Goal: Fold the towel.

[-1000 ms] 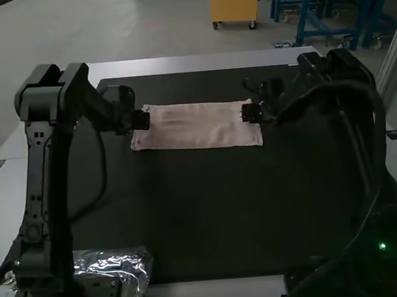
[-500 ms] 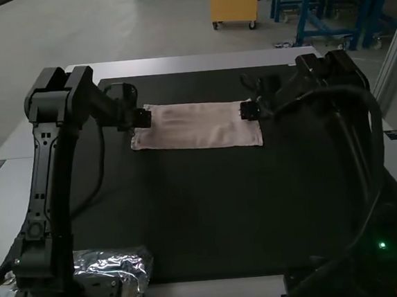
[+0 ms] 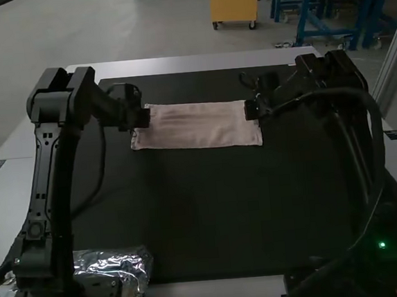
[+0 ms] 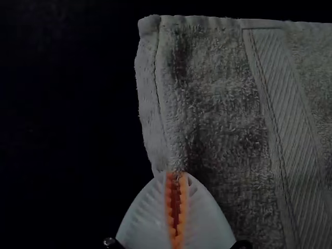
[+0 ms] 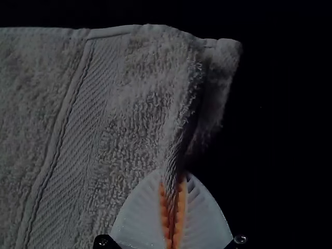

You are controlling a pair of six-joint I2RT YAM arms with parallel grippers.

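The left gripper (image 3: 144, 118) has its jaws drawn together at the towel's left end, and the orange pads (image 4: 168, 207) nip a bit of the towel (image 3: 198, 125) right at their tips. Over on the right, the right gripper (image 3: 250, 110) is clamped too, with a pinched ridge of the same cloth running down between its ribbed white fingers (image 5: 142, 212). So each end of the towel has a gripper on it, the two of them well apart and roughly level with each other.

Between them the towel lies low and wide on the black mat (image 3: 211, 217), a pale pinkish strip with its long sides running left to right, mostly flat with a few soft ripples. How many layers there are I can't tell from here. Near each end a woven band crosses the fluffy pile, and by the right gripper the cloth is rucked up, a flap of its end standing off beyond the crease.

The towel sits on the far part of the mat, well away from the near edge. The left arm (image 3: 45, 162) rises at the left and bends in over the mat; the right arm (image 3: 358, 155) does the same from the right. Beside the left arm's base there's some crinkled silvery wrapping (image 3: 133, 262), and a small green light (image 3: 382, 246) glows near the right arm's base
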